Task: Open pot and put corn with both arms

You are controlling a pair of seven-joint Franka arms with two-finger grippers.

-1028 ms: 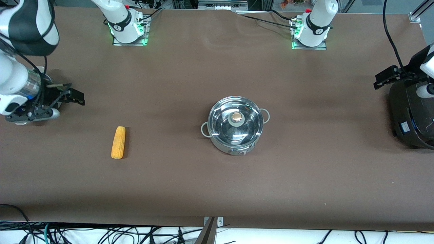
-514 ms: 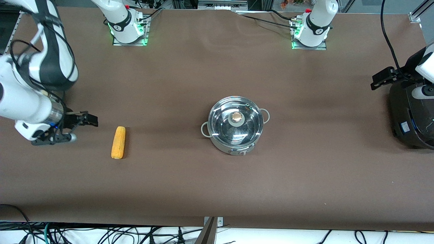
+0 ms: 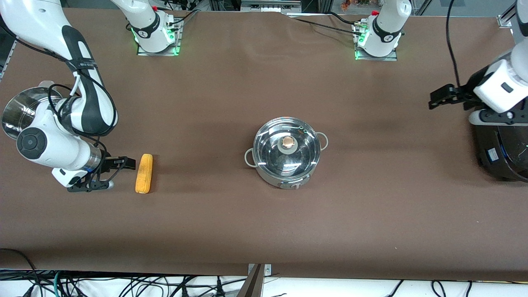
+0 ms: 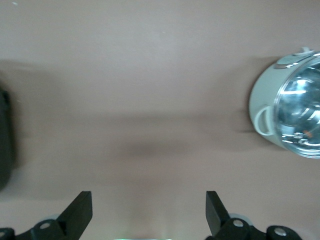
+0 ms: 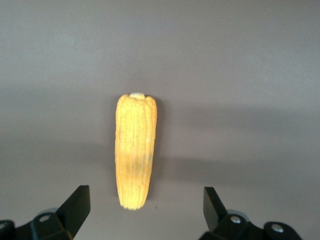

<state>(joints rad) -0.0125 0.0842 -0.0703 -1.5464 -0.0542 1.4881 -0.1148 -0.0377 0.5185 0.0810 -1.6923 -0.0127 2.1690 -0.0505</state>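
The shiny steel pot (image 3: 287, 153) stands mid-table with its glass lid (image 3: 272, 144) on, the lid's knob (image 3: 288, 142) on top. The yellow corn (image 3: 144, 173) lies on the table toward the right arm's end. My right gripper (image 3: 123, 164) is open, still well above the table, short of the corn and not touching it. In the right wrist view the corn (image 5: 135, 150) lies ahead of the open gripper (image 5: 145, 210). My left gripper (image 3: 440, 98) is open and empty in the air beside the black cooker. The left wrist view shows the pot (image 4: 292, 107) well ahead of the gripper (image 4: 148, 212).
A big black cooker (image 3: 499, 144) stands at the left arm's end of the table; its edge shows in the left wrist view (image 4: 4, 135). A steel steamer pot (image 3: 16, 111) stands at the right arm's end, partly hidden by the right arm. Brown table cover (image 3: 371, 206) lies around the pot.
The right arm swung down and its gripper came from beside the steamer pot toward the corn. The left gripper sank and shifted a little toward the pot.
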